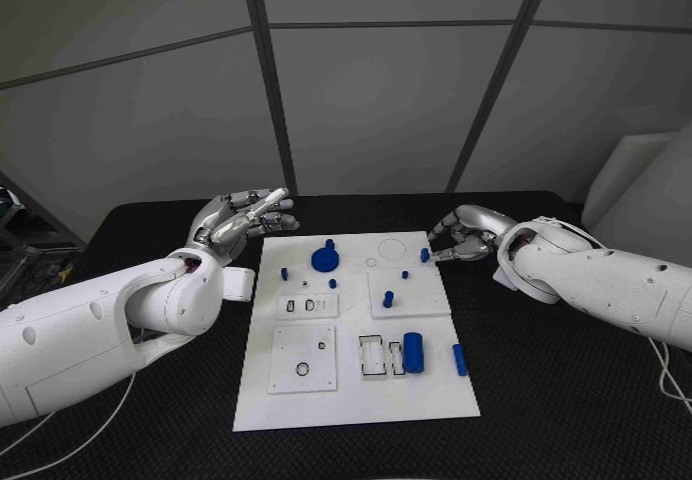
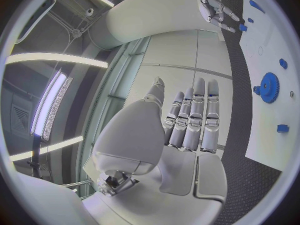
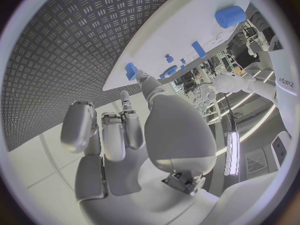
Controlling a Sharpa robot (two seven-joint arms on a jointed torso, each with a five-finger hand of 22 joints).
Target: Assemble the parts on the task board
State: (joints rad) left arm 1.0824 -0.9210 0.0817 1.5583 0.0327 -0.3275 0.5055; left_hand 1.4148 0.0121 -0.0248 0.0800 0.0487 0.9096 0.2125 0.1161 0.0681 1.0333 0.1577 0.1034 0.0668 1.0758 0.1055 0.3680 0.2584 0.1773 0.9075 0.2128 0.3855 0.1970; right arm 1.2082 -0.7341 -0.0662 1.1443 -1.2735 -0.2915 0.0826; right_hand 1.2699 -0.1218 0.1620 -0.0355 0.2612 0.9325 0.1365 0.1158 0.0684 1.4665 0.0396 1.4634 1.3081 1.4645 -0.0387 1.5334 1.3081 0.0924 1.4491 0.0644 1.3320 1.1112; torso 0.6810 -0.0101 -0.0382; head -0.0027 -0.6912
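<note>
Right hand (image 1: 459, 240) touched a small blue part (image 1: 426, 255) at the white board's (image 1: 433, 390) far edge, grip uncertain; left hand (image 1: 245, 218) hovered empty, fingers straight, beside the blue gear (image 1: 326, 259).

From the head we look steeply down on the whole task board (image 1: 355, 400). Each wrist camera sits close behind its own hand, viewing the board obliquely. All three views share the board's far edge with its blue gear (image 1: 327, 259).
</note>
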